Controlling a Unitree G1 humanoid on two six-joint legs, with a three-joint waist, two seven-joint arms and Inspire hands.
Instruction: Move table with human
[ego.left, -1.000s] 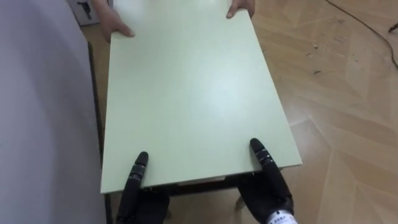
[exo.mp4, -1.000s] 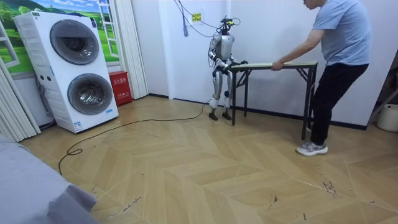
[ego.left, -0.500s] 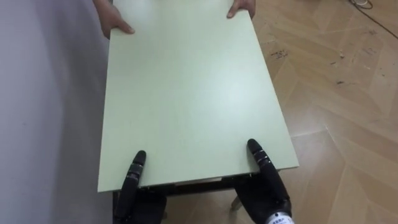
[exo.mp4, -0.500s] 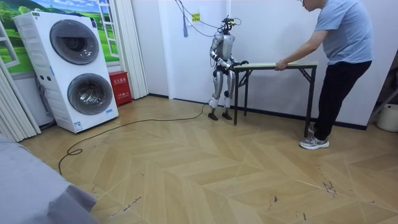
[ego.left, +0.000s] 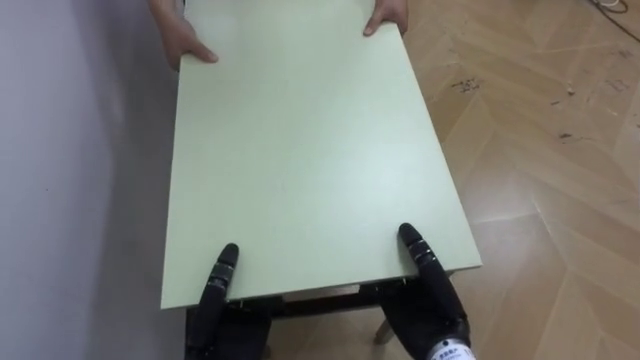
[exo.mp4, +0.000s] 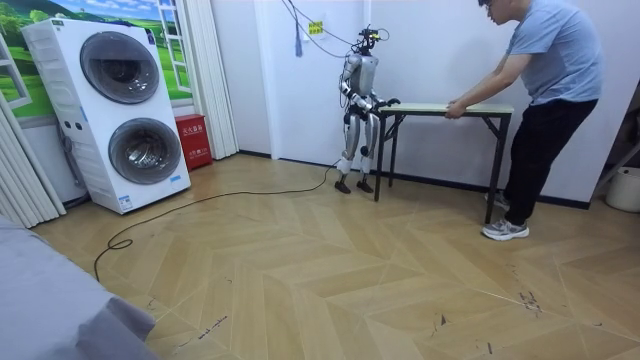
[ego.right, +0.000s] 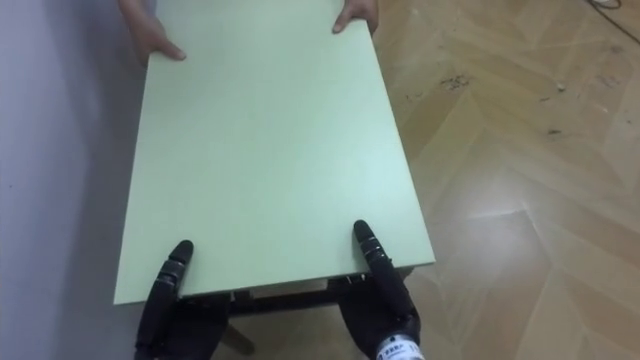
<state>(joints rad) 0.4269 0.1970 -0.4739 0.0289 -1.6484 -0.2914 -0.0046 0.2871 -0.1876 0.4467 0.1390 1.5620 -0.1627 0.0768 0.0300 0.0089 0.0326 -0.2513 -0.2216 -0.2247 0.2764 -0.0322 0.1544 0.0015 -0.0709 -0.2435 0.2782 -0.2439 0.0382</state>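
Observation:
A table (ego.left: 305, 150) with a pale green top and dark legs stands lengthwise before me. My left hand (ego.left: 214, 300) grips its near edge at the left, thumb on the top and the rest under the edge. My right hand (ego.left: 432, 300) holds the near edge at the right the same way. A person's two hands (ego.left: 186, 42) (ego.left: 384, 16) hold the table's two long side edges. In the room view I stand at one short end of the table (exo.mp4: 440, 106), close to the white wall, and the person (exo.mp4: 545, 90) leans over the other end.
A wall (ego.left: 70, 170) runs close along the table's left side. Herringbone wood floor (ego.left: 550, 180) opens to the right. In the room view a stacked washer and dryer (exo.mp4: 120, 110), a red box (exo.mp4: 190, 140) and a white bucket (exo.mp4: 625, 188) stand along the walls.
The person still leans over the table's end, and the table has hardly moved in the room view. The eye view shifted with my own motion. Both hands keep their hold.

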